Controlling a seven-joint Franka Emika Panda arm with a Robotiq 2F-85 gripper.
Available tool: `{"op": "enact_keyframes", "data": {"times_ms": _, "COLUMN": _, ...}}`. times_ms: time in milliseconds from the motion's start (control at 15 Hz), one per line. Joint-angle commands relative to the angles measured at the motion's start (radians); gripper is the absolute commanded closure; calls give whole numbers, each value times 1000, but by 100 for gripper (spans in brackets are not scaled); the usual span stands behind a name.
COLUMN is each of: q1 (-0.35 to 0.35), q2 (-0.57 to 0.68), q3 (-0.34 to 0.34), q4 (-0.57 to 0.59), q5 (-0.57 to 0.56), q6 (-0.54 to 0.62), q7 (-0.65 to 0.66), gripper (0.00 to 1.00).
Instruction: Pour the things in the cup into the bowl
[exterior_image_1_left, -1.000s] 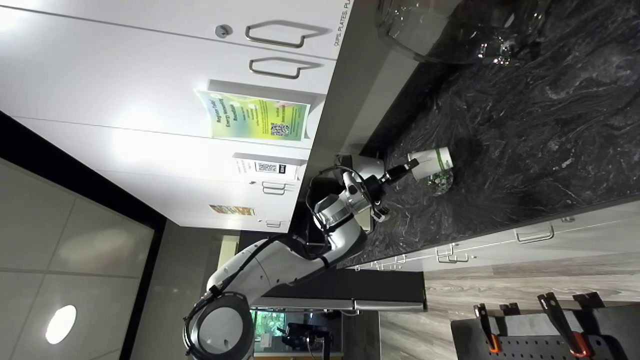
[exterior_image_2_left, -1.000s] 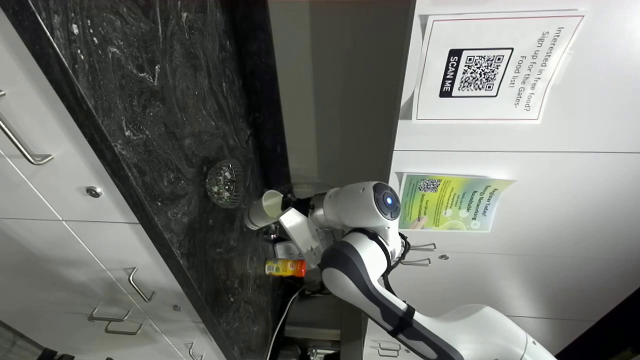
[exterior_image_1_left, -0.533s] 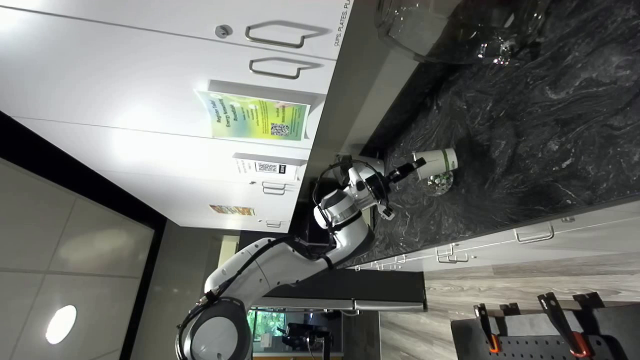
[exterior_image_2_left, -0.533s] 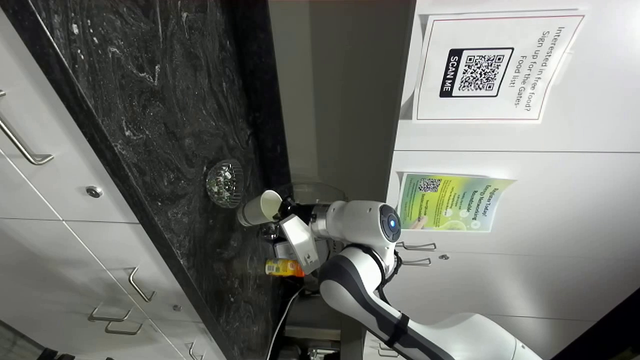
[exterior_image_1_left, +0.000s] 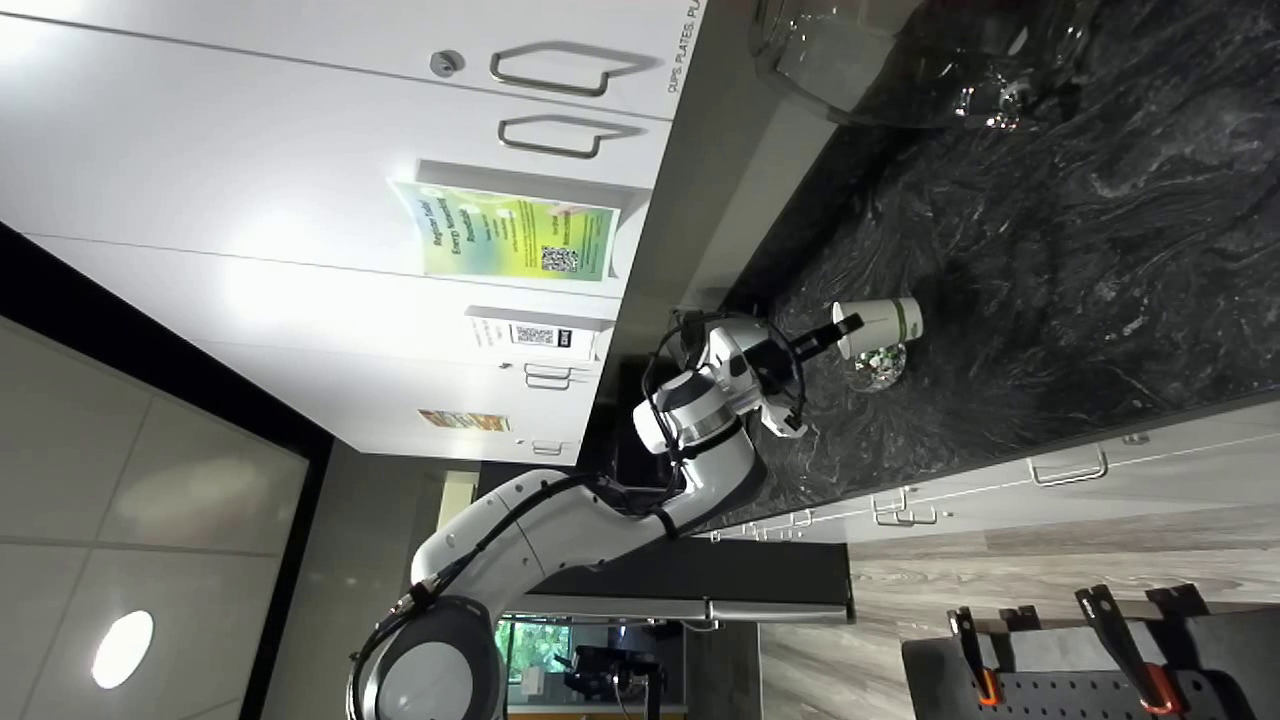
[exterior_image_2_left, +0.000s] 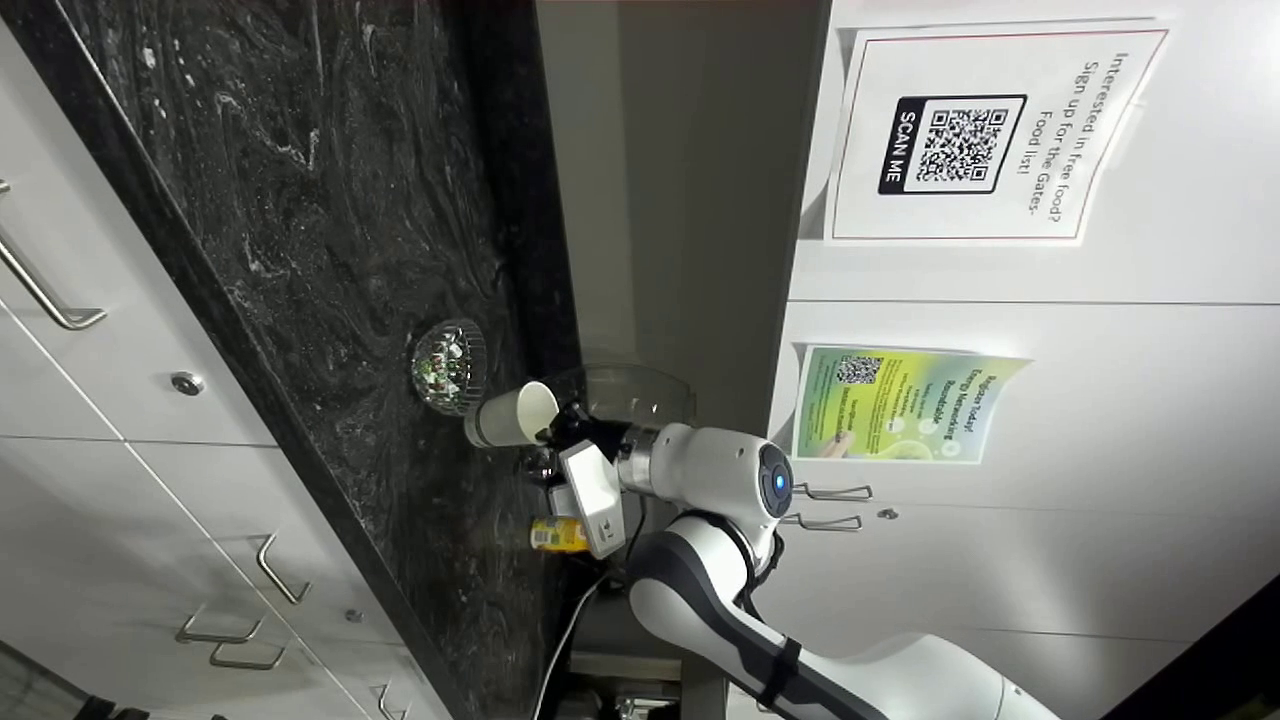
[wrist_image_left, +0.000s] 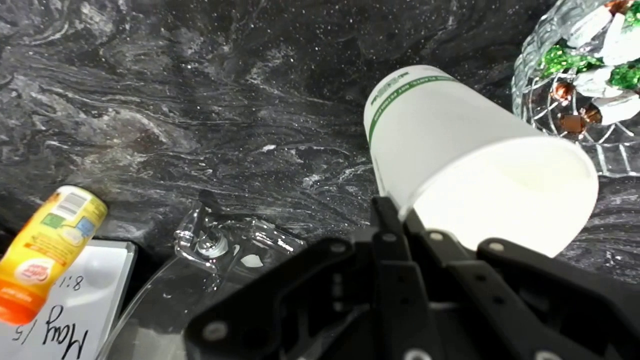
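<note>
Farthest left of the white paper cup (wrist_image_left: 465, 140) in the wrist view is a yellow bottle (wrist_image_left: 52, 245) with an orange cap. At the cup's lower left, a whiteboard (wrist_image_left: 102, 280) carries handwriting, including the word "May". Nearer the cup, also lower left, is a clear vessel (wrist_image_left: 165, 305), cut off by the frame.

At the cup's left rim is the black gripper (wrist_image_left: 399, 214), its 2 fingers clamped on the cup's wall, apparently 1 outside and 1 inside. Letting go is a step not yet done.

The cup, banded in green near its base, is mouth up and roughly upright in both exterior views. Whether that base meets the dark stone countertop (wrist_image_left: 200, 125) cannot be told. Its visible inside is plain white, with nothing in it showing; glare and angle leave the very bottom unclear.

Just beside the cup, at its upper right, is a ribbed glass bowl (wrist_image_left: 610, 157), partly out of frame, holding shiny green, white and copper-coloured pieces (wrist_image_left: 600, 82). Whether it touches the cup is unclear. With pieces here and none seen in the cup, the pour looks finished, or nearly so. What seems left is setting the cup down and releasing it.
</note>
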Motion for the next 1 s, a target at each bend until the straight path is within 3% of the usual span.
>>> {"op": "enact_keyframes", "data": {"times_ms": 0, "q1": -18, "q2": -4, "q3": -10, "q4": -21, "q5": 14, "q6": 57, "q7": 19, "gripper": 99}}
{"op": "enact_keyframes", "data": {"times_ms": 533, "q1": -55, "q2": 30, "q3": -14, "q4": -20, "q5": 41, "q6": 133, "q7": 21, "gripper": 99}}
{"op": "enact_keyframes", "data": {"times_ms": 600, "q1": -59, "q2": 35, "q3": -14, "q4": -20, "q5": 44, "q6": 141, "q7": 20, "gripper": 78}}
{"op": "enact_keyframes", "data": {"times_ms": 933, "q1": -68, "q2": 26, "q3": -12, "q4": -29, "q5": 53, "q6": 122, "q7": 28, "gripper": 41}}
